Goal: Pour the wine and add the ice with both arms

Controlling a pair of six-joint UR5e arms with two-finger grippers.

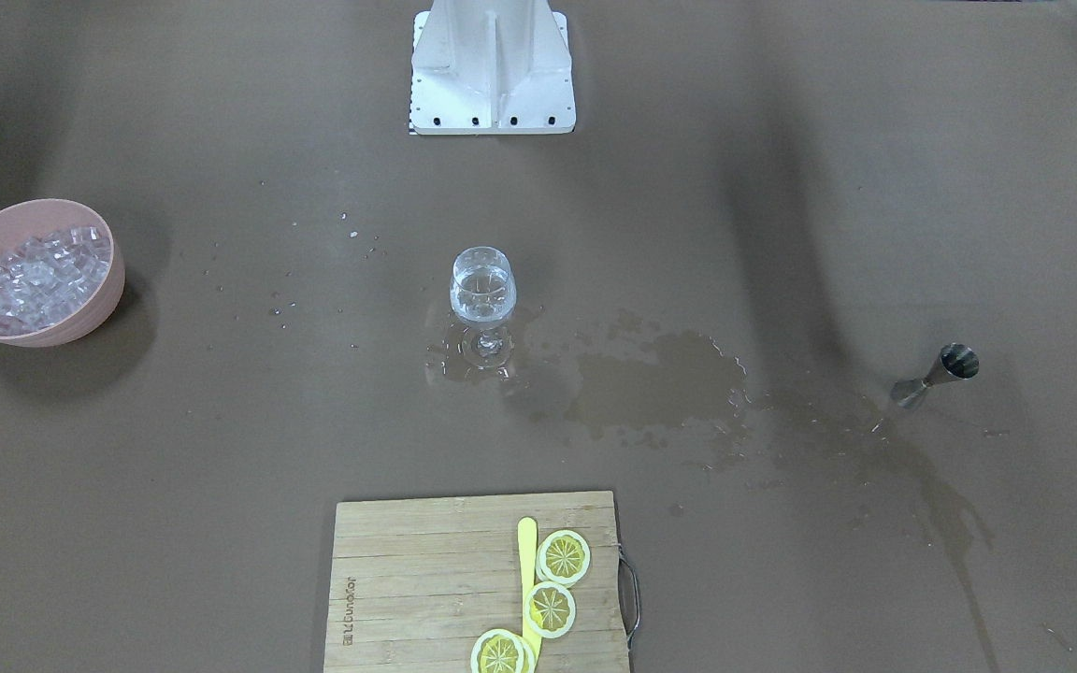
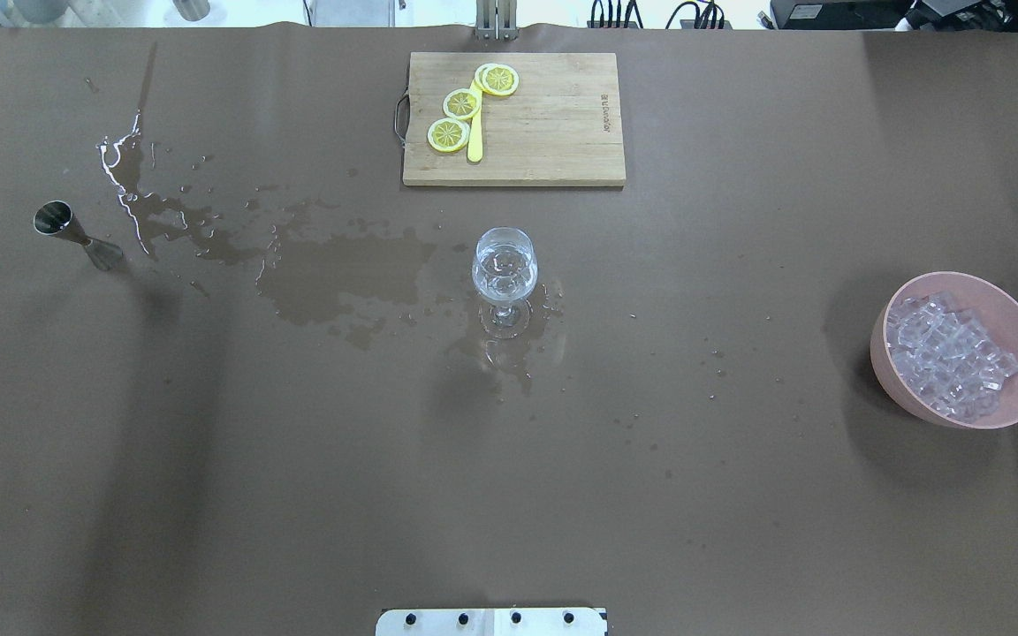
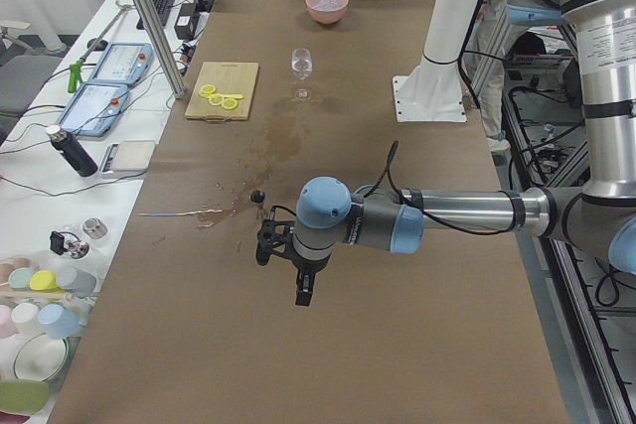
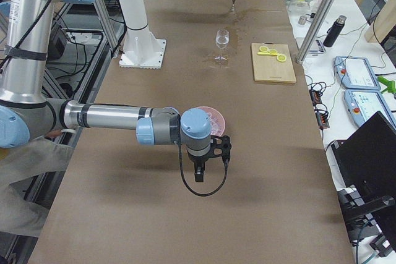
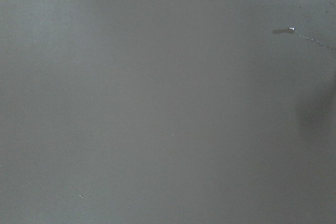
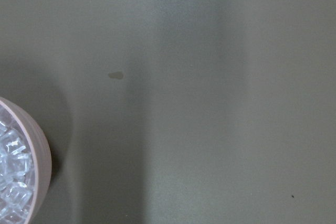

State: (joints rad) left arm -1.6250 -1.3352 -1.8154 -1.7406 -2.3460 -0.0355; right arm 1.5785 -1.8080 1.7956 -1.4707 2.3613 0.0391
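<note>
Brown, wet-stained bench (image 1: 221, 467) holds wine (image 1: 481, 297) in a glass (image 1: 487, 346) at its middle and ice (image 1: 38, 276) in a pink bowl (image 1: 99, 313) near its right end, while the left arm (image 3: 447, 213) and right arm (image 4: 111, 117) hang above it, and I cannot tell whether their jaws are spread or pressed together.

1. Seen from overhead, the brown table (image 2: 739, 530) has a wine glass (image 2: 504, 265) standing in its middle.
2. At 12 o'clock from the glass lies a wooden board (image 2: 553, 132).
3. At 3 o'clock sits a pink bowl (image 2: 882, 362), well apart.
4. At 9 o'clock a big wet patch (image 2: 341, 274) spreads.
5. Farther out at 9 o'clock stands a small metal cup (image 2: 76, 231).
6. At 6 o'clock is the base of a white post (image 2: 491, 622).
</note>
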